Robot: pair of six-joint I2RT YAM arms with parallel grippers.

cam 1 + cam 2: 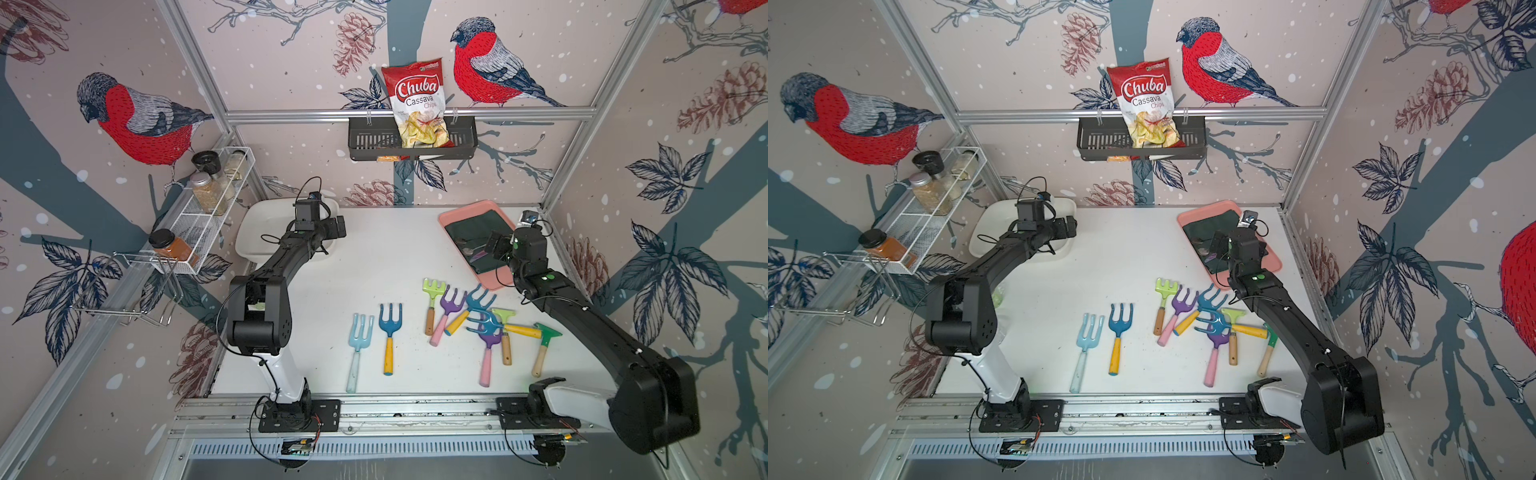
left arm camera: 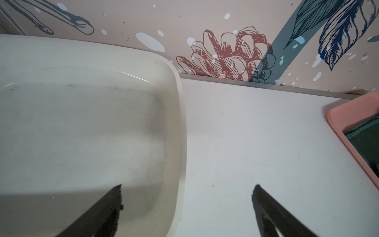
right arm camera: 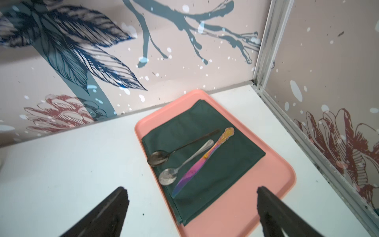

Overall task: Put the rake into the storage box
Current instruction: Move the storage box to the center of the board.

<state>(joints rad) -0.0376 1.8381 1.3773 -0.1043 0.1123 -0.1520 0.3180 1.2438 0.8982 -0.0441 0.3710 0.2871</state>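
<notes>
The storage box (image 1: 253, 243) (image 1: 988, 241), a white glossy tub, sits at the far left of the table and looks empty in the left wrist view (image 2: 82, 123). A lime-green rake (image 1: 433, 297) (image 1: 1165, 297) with a wooden handle lies at the left edge of a pile of toy garden tools, front right. A second lime rake (image 1: 503, 322) lies inside the pile, partly covered. My left gripper (image 1: 337, 227) (image 1: 1069, 227) (image 2: 187, 186) hangs open and empty over the box's right rim. My right gripper (image 1: 496, 245) (image 1: 1217, 245) (image 3: 191, 187) hangs open and empty over the pink tray's edge.
A light blue fork (image 1: 358, 345) and a blue fork (image 1: 389, 332) lie apart from the pile. The pink tray (image 1: 496, 278) (image 3: 235, 205) at back right holds a dark green cloth (image 3: 205, 143) with two spoons and a knife. A black basket (image 1: 374, 143) with a chips bag and a wire spice rack (image 1: 208, 224) hang on the walls.
</notes>
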